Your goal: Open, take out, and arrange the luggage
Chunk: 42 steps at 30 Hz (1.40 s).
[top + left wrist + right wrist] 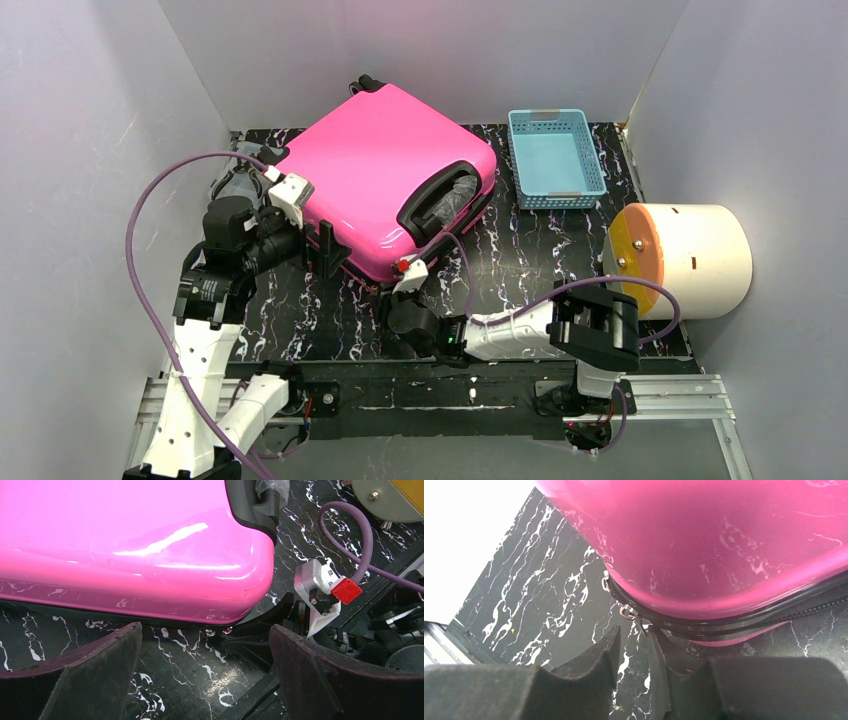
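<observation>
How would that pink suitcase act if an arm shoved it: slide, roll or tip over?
The suitcase lies flat on its broad side, so it would likely slide, not tip. Its wheels stick out sideways, so rolling seems unlikely. The glossy shell looks stiff and probably slippery.

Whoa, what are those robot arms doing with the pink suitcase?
It looks like they are about to unzip it. The pink luggage lies flat and zipped shut on the black mat. The right claw, its fingers close together, is down at the near corner, right by the metal zipper pulls, but not clearly pinching one. The left claw hovers wide open beside the near edge, holding nothing.
</observation>
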Each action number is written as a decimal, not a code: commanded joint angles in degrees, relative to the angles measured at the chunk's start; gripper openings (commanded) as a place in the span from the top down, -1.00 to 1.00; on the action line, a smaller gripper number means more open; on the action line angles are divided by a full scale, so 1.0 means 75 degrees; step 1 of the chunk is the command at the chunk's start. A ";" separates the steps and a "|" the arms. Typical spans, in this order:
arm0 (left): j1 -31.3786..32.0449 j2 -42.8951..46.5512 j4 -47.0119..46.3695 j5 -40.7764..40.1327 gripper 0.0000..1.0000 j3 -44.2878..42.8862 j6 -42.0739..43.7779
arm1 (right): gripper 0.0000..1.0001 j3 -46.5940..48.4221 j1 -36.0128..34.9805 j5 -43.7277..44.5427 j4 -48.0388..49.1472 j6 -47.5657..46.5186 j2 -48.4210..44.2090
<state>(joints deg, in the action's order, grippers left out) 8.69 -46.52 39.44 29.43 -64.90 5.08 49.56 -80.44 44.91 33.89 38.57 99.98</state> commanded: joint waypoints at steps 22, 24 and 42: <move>-0.0047 0.0026 -0.0023 0.0276 -0.97 -0.0209 0.0030 | 0.97 -0.0241 0.0575 0.1103 0.2492 0.0148 0.0366; -0.0045 0.0037 -0.0021 0.0252 -0.97 -0.0185 0.0067 | 0.97 -0.0265 0.0598 0.1075 0.2329 0.0153 0.0289; 0.0015 -0.0221 0.0451 0.0639 -0.86 -0.0515 0.1536 | 0.97 0.0309 0.0629 -0.0560 -0.2382 -0.1259 -0.1034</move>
<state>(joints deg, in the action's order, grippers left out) 8.69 -47.27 41.58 32.67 -65.71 12.36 50.63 -77.49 39.20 24.18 32.03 96.01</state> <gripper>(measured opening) 0.934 0.033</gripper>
